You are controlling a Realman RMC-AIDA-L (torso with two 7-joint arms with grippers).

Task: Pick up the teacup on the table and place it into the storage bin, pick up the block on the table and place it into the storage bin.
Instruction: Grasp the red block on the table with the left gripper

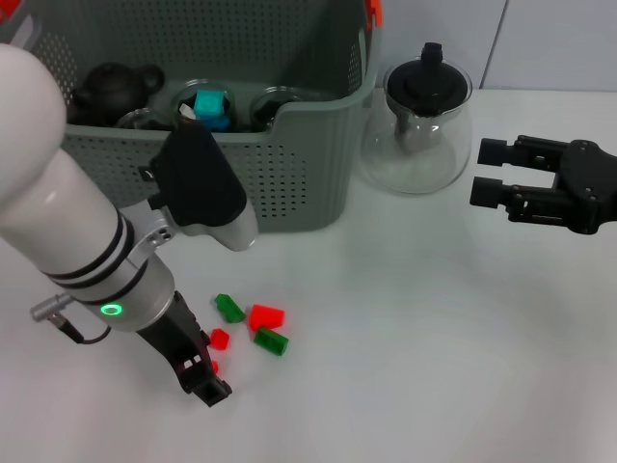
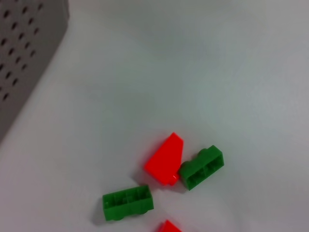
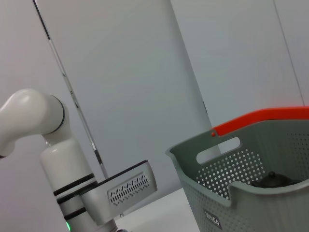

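Blocks (image 1: 253, 323) beside lowered left pincer (image 1: 204, 378).

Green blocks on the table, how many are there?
2. One green block lies left of the big red block; the other green block lies just below that red one. The left gripper could be hiding more.

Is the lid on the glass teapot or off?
On. The black lid sits on top of the glass teapot, which stands upright on the table beside the storage bin.
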